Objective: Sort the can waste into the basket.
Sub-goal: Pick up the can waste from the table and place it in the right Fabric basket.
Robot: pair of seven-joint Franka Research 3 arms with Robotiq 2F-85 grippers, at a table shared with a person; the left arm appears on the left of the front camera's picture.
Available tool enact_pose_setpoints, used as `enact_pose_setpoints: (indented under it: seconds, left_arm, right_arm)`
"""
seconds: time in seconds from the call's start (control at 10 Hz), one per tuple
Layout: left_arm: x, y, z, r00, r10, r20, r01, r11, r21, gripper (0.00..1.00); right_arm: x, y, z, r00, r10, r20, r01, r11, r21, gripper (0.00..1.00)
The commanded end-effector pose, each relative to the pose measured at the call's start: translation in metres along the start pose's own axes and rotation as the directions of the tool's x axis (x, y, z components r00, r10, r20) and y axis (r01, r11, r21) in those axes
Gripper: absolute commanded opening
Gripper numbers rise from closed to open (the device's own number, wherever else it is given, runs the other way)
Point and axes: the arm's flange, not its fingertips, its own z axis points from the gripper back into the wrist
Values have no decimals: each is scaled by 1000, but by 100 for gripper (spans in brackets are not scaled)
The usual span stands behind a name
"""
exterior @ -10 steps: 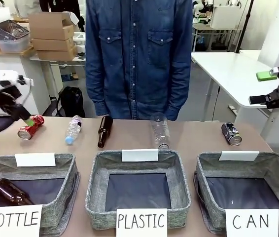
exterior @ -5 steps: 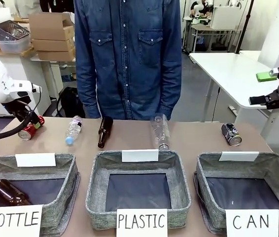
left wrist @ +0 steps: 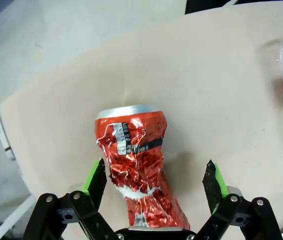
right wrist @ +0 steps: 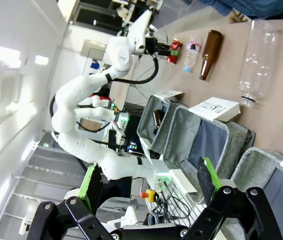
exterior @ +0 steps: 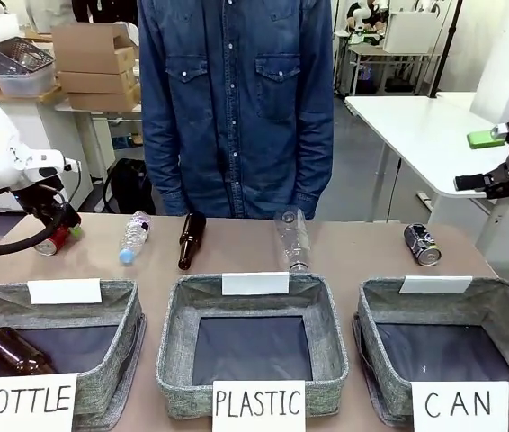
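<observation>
Nearest stand three grey baskets in a row along the tabletop's (exterior: pixel 362 245) front edge. The basket signed CAN (exterior: pixel 369 331) is on the right, with nothing in it. Behind the baskets the can waste lies at opposite ends of a line of bottles. The dark can (exterior: pixel 423 244) lies on its side beyond the CAN basket, well apart from either arm. The crushed red can (left wrist: pixel 136 155) lies at the far left between the left gripper's (left wrist: pixel 155 170) jaws, which stand apart on either side of it. The right gripper (right wrist: pixel 149 175) hangs high off the right edge, jaws apart and holding nothing. A person (exterior: pixel 236 99) stands at the far side.
</observation>
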Motion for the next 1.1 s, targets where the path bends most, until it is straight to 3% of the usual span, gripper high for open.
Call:
enact_pose_setpoints:
  seconds: [0.0,0.2,0.3,0.4,0.5,0.6,0.7,1.0]
  left_arm:
    - [1,10,-1,1000,4,4,-4,1000,-18,100]
    - [-3,10,-4,1000,11,-14,-11,1000,-4,100]
    - [-4,10,-6,999,-3,-32,3,1000,-5,42]
    - [-4,9,-7,999,-8,-35,8,1000,-11,42]
    - [-4,8,-7,999,-14,-35,14,1000,-6,0]
    - [-5,9,-7,999,-18,-37,18,1000,-4,38]
    - [-5,8,-7,999,-21,-38,21,1000,-4,0]
    - [-6,7,-8,999,-20,-46,20,1000,3,0]
  right_arm:
    - [2,0,-2,1000,26,15,-27,999,23,100]
    - [2,0,-2,1000,26,15,-27,999,23,100]
    - [2,0,-2,1000,26,15,-27,999,23,100]
    - [2,0,-2,1000,26,15,-27,999,23,100]
    - [2,0,-2,1000,26,15,-27,999,23,100]
    - [2,0,-2,1000,26,15,-27,999,23,100]
    - [2,0,-2,1000,26,15,-27,999,23,100]
    - [2,0,-2,1000,26,15,-27,999,23,100]
